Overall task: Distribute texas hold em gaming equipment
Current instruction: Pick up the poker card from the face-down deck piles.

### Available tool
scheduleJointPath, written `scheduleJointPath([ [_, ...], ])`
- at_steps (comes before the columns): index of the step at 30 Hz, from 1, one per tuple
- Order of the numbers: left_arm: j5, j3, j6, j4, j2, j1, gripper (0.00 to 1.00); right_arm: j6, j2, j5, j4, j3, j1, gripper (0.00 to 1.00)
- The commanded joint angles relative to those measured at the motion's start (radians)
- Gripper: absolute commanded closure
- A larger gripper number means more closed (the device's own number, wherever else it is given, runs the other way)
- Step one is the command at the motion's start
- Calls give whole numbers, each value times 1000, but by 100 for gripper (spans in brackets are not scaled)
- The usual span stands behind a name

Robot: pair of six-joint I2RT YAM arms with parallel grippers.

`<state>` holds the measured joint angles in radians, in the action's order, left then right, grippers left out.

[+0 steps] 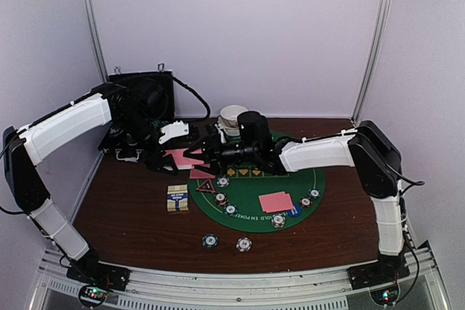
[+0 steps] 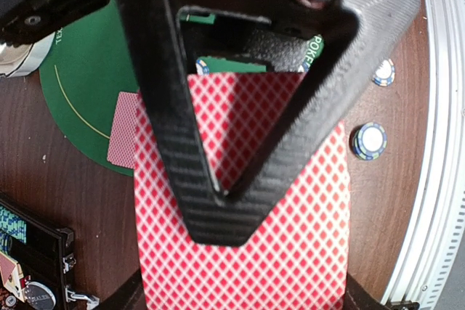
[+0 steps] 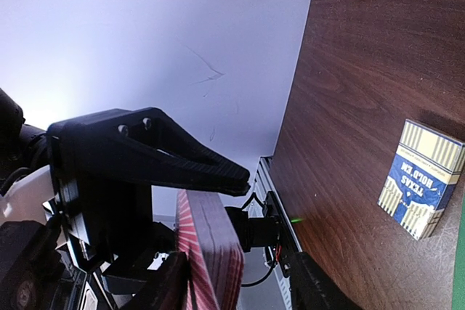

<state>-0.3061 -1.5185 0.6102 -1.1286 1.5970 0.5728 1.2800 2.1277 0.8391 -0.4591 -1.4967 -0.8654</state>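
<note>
Legible markings, by item:

1. Cream-and-blue striped cardboard card box (image 3: 421,179), lying on the brown wooden table (image 3: 349,107). The blue panel carries "TEXAS HOLD 'EM" in white capitals. The smaller print beside it is not legible. In the top view the same box shows only blurred print.

2. Round green felt mat (image 1: 299,179). White lettering along its near rim reads "HOLD EM POKER". The left wrist view shows the fragments "POKE" and "TE" on the rim. A row of small yellow signs near its far side shows card-suit symbols.

3. Red-rimmed triangle marker (image 1: 205,185). No marking can be read.
</note>
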Motion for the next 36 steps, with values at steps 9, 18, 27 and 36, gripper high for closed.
scheduleJointPath([
  [9,-5,-12,-6,26,-20,-5,100,-13,-167,21,54,68,9,58],
  [18,-2,-12,-8,25,-20,-6,100,3,-185,38,63,95,9,71],
  [27,1,-13,-7,25,-22,-5,100,-21,-200,49,120,95,20,87],
  [36,4,-12,-9,26,-22,-5,100,-45,-230,64,174,124,60,100],
])
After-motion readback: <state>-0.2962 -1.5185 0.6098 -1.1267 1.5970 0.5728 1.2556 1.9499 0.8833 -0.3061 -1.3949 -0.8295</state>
